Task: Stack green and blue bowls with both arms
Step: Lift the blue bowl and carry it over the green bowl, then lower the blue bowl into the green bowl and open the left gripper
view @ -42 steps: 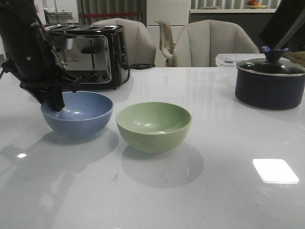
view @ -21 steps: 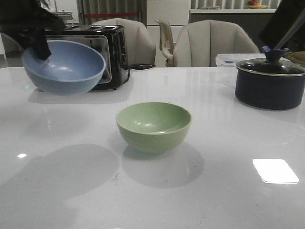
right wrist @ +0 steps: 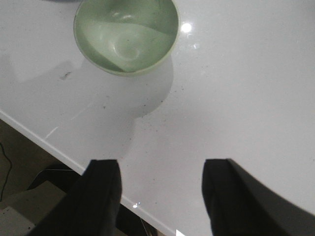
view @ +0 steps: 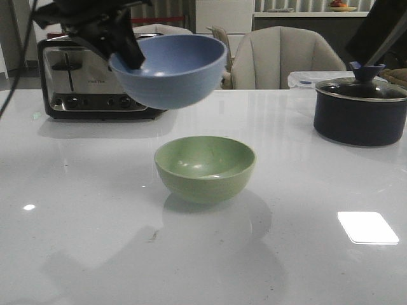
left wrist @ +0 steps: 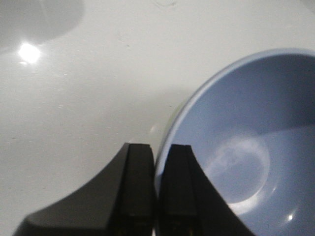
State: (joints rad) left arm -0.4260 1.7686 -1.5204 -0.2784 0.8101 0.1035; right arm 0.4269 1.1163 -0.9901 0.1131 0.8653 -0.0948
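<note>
My left gripper (view: 130, 56) is shut on the left rim of the dusty blue bowl (view: 172, 68) and holds it in the air, above and slightly left of the pale green bowl (view: 205, 168), which stands on the white table. In the left wrist view my gripper (left wrist: 157, 152) pinches the blue bowl's rim (left wrist: 236, 142), one finger inside and one outside. My right gripper (right wrist: 160, 172) is open and empty, high over the table; the green bowl (right wrist: 126, 34) shows beyond it. Only part of the right arm (view: 381, 28) shows at the front view's top right.
A black-and-steel toaster (view: 95, 79) stands at the back left. A dark lidded pot (view: 360, 108) stands at the back right. Chairs (view: 286, 57) line the far side. The table's near edge (right wrist: 49, 140) shows in the right wrist view.
My left gripper has lifted the blue bowl off the table and carried it right, from beside the toaster to above the green bowl. The green bowl has not moved.
</note>
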